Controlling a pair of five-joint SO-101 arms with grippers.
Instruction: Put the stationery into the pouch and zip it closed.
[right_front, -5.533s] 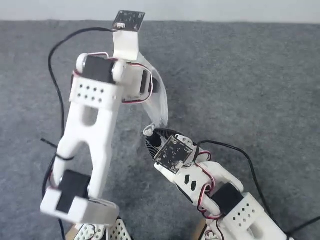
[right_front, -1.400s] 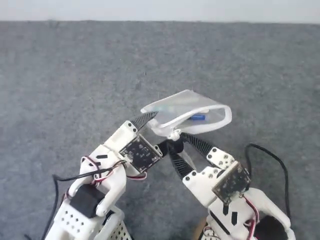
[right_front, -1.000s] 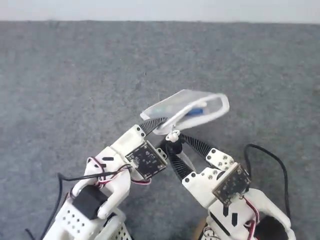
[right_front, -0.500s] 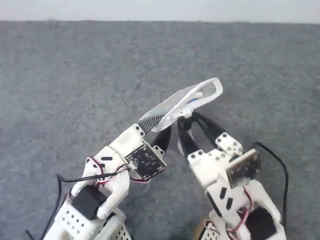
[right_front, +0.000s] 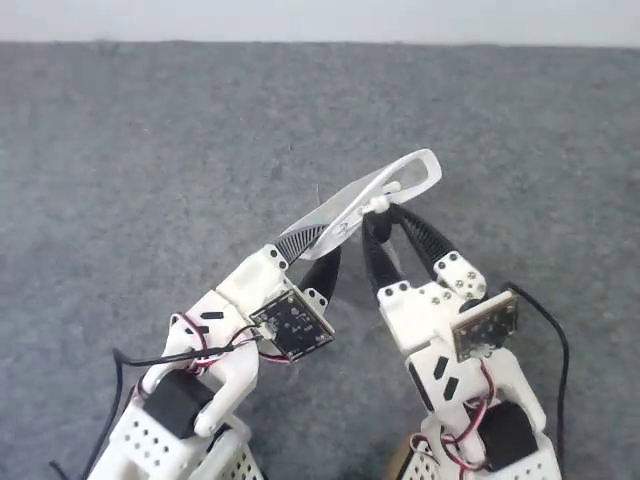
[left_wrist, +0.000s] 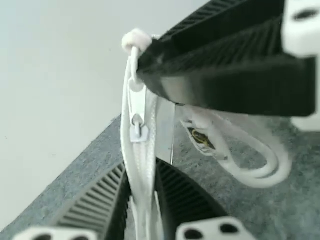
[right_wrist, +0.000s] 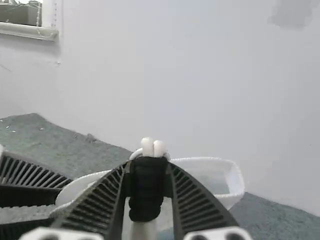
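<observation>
1. Pouch (right_front: 405, 178): held clear of the table (right_front: 130, 150), centre of the high view, long axis running lower left to upper right
2. Left jaws: closed on the pouch's lower-left end
3. Right jaws: closed on the zip pull (right_front: 377, 205), partway along the pouch
4. Zip travel likely follows that axis; grey felt-like table, white wall (right_front: 320, 18) behind

Soft, even light reaches me. Shadows on the grey carpet (right_front: 120, 150) are faint. The white wall (right_wrist: 210, 65) looks bright.
</observation>
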